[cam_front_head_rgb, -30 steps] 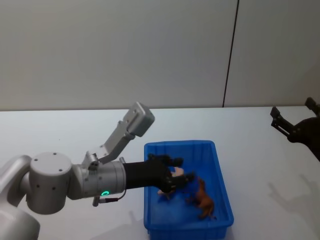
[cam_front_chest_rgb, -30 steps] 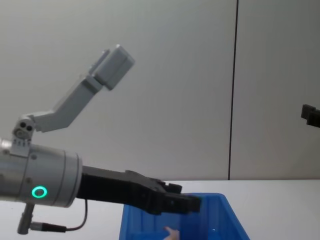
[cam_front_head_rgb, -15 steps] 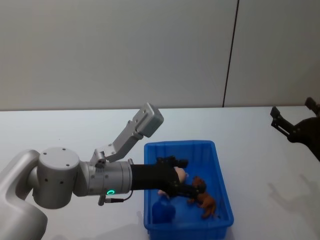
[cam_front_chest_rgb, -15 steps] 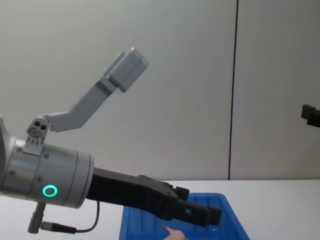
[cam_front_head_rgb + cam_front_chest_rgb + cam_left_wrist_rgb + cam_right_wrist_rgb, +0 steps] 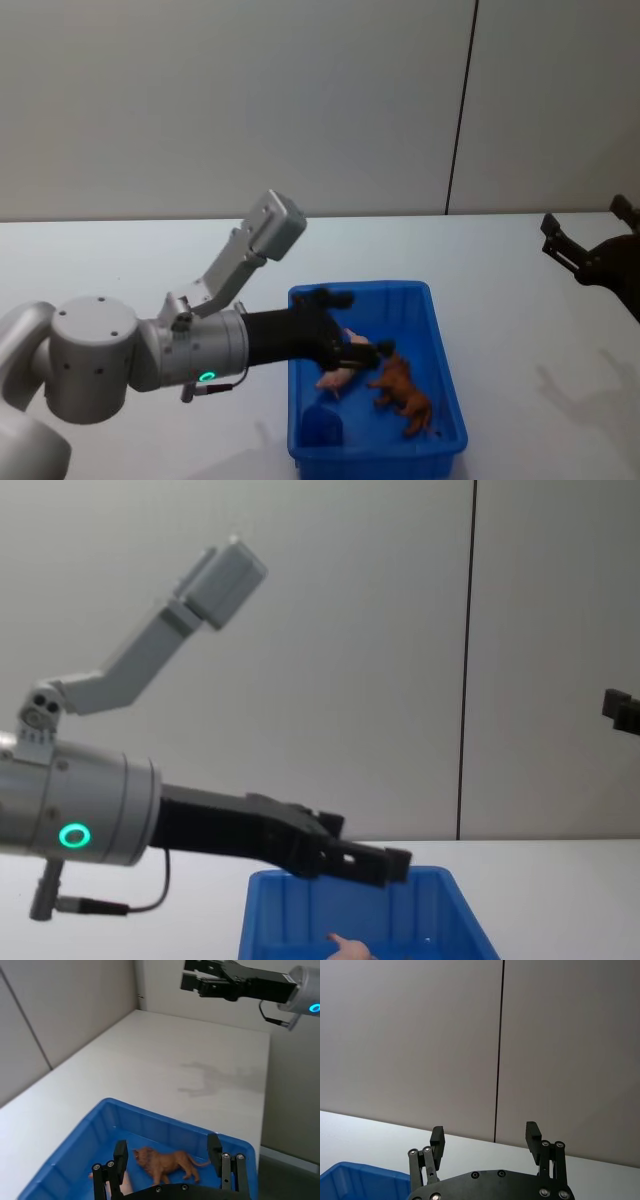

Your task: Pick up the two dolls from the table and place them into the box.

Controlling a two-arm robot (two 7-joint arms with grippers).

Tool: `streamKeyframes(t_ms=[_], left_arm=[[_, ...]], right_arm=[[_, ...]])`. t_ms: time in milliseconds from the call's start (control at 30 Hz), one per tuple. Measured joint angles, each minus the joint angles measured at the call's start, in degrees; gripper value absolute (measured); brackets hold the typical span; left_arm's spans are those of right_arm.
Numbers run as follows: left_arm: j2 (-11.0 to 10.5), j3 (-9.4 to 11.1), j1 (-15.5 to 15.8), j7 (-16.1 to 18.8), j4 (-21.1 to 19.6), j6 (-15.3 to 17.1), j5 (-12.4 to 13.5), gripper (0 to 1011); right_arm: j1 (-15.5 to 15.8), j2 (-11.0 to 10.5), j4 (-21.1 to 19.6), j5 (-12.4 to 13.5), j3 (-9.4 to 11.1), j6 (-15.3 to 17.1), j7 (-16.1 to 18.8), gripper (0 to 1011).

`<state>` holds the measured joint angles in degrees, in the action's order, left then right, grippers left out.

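The blue box [image 5: 440,330] stands on the white table [image 5: 520,330] and holds both dolls. The reddish-brown doll [image 5: 403,392], a lion figure, lies beside the pale pink doll [image 5: 338,376] on the box floor. My left gripper [image 5: 362,323] hovers open above the box's left half, holding nothing. From the left wrist I look down between its fingers [image 5: 120,1152] at the lion doll [image 5: 167,1162] and pink doll [image 5: 125,1182]. The chest view shows the left gripper [image 5: 365,860] just above the box rim [image 5: 440,890]. My right gripper [image 5: 587,222] hangs open, far right.
Bare white tabletop surrounds the box on all sides. A grey wall with a dark vertical seam [image 5: 460,110] stands behind the table. The right gripper [image 5: 210,977] appears high above the table in the left wrist view.
My left gripper rose out of the box and drew back a little to the left. The pink doll now lies free on the box floor. The right arm stayed still.
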<state>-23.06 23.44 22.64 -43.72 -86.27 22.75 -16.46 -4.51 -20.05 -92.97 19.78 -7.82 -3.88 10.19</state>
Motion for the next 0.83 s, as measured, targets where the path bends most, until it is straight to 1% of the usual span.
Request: streamKeyframes(t_ms=[67, 100, 200, 233, 300, 400, 433, 467, 567, 600, 633, 733, 767, 800, 833], left_arm=[[-0.34, -0.19, -0.39, 1.39, -0.8, -0.05, -0.31, 1001], [-0.78, -0.42, -0.86, 2.88, -1.79, -0.09, -0.61, 1001], [-1.36, -0.76, -1.54, 4.82, -3.19, -0.13, -1.03, 1001], [-1.97, -1.1, -2.27, 7.03, -4.65, -0.15, -1.41, 1001], [-2.16, -1.22, -2.48, 7.72, -5.08, -0.16, -1.58, 1001], [-3.15, -1.79, -3.67, 11.54, -7.46, -0.18, -2.11, 1001], [-3.15, -1.79, -3.67, 11.54, -7.46, -0.18, -2.11, 1001], [-3.51, -2.0, -4.1, 13.26, -8.33, -0.19, -2.36, 1001], [-4.28, -2.49, -5.07, 16.25, -10.23, -0.19, -2.71, 1001], [-4.45, -2.59, -5.31, 17.24, -10.65, -0.19, -2.82, 1001], [-4.78, -2.81, -5.75, 18.79, -11.53, -0.19, -2.97, 1001], [-5.31, -3.18, -6.43, 21.08, -12.91, -0.19, -3.14, 1001], [-5.62, -3.43, -6.86, 22.87, -13.73, -0.19, -3.28, 1001], [-5.81, -3.55, -7.16, 23.61, -14.14, -0.19, -3.32, 1001], [-6.05, -3.78, -7.5, 25.11, -14.93, -0.19, -3.39, 1001]], right_arm=[[0.0, 0.0, 0.0, 0.0, 0.0, 0.0, 0.0, 1000], [0.0, 0.0, 0.0, 0.0, 0.0, 0.0, 0.0, 1001], [0.0, 0.0, 0.0, 0.0, 0.0, 0.0, 0.0, 1000], [0.01, 0.0, 0.0, 0.0, 0.0, 0.0, 0.0, 1001], [0.0, 0.0, 0.0, 0.0, 0.0, 0.0, 0.0, 1001], [0.21, 0.02, -0.29, -0.14, -0.18, 0.22, -0.22, 1001], [0.21, 0.02, -0.29, -0.14, -0.18, 0.22, -0.22, 1001], [0.46, 0.05, -0.69, -0.28, -0.43, 0.51, -0.53, 1001], [1.21, 0.14, -1.87, -0.75, -1.16, 1.33, -1.45, 1001], [1.76, 0.22, -2.72, -1.1, -1.68, 1.88, -2.11, 1001], [2.04, 0.26, -3.16, -1.27, -1.95, 2.2, -2.45, 1001], [3.17, 0.41, -4.92, -1.98, -3.03, 3.48, -3.79, 1001], [3.52, 0.45, -5.45, -2.19, -3.38, 3.85, -4.2, 1000], [3.99, 0.51, -6.19, -2.48, -3.84, 4.33, -4.72, 1001], [4.22, 0.55, -6.56, -2.62, -4.05, 4.6, -5.01, 1001]])
